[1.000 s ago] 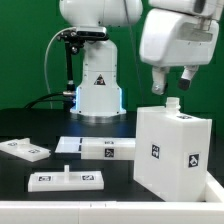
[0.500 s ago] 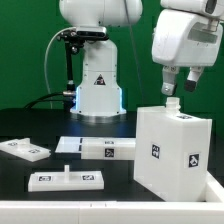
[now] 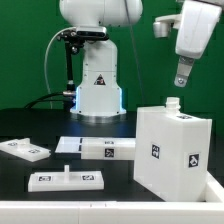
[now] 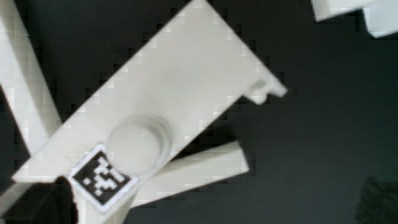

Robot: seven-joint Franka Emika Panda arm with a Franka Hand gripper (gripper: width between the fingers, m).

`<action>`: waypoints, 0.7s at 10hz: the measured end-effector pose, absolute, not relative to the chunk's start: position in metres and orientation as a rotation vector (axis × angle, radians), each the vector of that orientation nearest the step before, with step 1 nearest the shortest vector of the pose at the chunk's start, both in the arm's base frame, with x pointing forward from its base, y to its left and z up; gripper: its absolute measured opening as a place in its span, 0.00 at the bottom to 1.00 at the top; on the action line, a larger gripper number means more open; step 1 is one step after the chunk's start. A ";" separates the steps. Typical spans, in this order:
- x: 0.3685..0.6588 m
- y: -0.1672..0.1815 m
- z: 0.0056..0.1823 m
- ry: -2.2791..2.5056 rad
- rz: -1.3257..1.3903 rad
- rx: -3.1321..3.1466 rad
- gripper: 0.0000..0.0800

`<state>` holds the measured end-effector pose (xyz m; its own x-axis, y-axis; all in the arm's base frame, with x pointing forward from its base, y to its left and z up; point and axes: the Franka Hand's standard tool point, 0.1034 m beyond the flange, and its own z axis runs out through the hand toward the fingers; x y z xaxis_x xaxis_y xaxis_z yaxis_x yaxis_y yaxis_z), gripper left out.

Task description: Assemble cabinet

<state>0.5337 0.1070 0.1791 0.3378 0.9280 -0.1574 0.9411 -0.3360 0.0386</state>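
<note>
Gripper: the two-finger gripper (image 3: 183, 82) hangs at the upper part of the exterior view's right, above the cabinet and apart from it. Only one light grey finger (image 3: 179, 74) shows there, pointing downward with nothing on it. The jaws stand fully open.
Table: a black flat table surface (image 3: 15, 175) carries every loose part and the robot base.
Cabinet: the large white plastic box-shaped cabinet body (image 3: 165, 145) stands upright on the table at the exterior view's right, nearest the camera. Two square black-and-white marker tags are visible on its front faces.
Robot base: the white rounded robot base with a triangle sticker (image 3: 97, 92) stands behind the loose parts, near the centre of the exterior view, well apart from the cabinet.
Long panel: a long flat white plastic panel with marker tags (image 3: 95, 147) lies on the table in front of the robot base, to the exterior view's left of the cabinet.
Front panel: a flat white plastic panel with a small raised peg and tags (image 3: 67, 179) lies nearer the camera than the long panel.
Left panel: a smaller flat white tagged piece (image 3: 22, 149) lies at the exterior view's left edge.
Knob: a small white round knob (image 3: 172, 103) stands on the cabinet's top face, below the gripper.
Wrist view: a long white face (image 4: 187, 85) with a round raised boss (image 4: 143, 135) and one marker tag (image 4: 103, 172) lies over dark table. Whether this is the cabinet's top cannot be told for certain.
</note>
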 end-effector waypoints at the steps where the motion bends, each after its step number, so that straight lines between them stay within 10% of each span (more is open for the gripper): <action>1: 0.533 0.107 0.178 1.733 -0.168 2.468 1.00; 7: 0.505 0.124 0.158 2.157 -0.197 2.099 1.00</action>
<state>0.5048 0.1239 0.1578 -0.0273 0.9833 -0.1798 0.9996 0.0266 -0.0065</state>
